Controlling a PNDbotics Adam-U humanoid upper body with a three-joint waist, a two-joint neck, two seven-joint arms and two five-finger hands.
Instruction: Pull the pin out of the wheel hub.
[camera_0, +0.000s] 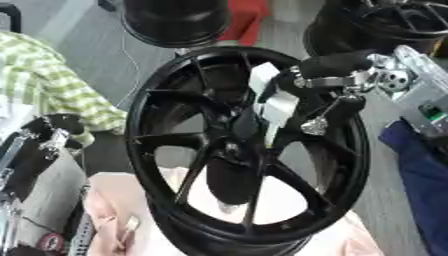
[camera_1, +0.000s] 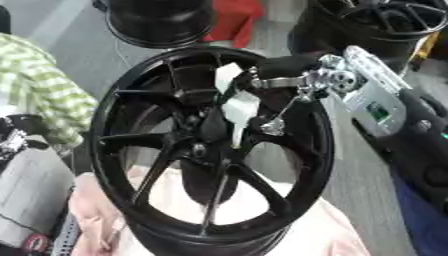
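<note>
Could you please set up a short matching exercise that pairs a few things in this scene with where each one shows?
Things:
1. wheel
2. right hand
3. left hand
4. checked cloth

Places:
A. at the left edge, above the left hand
B. reaching in from the upper right, over the spokes near the hub
C. in the centre, black and spoked
D. low at the left edge, away from the wheel's centre

Pairs: 1-C, 2-B, 3-D, 4-A
</note>
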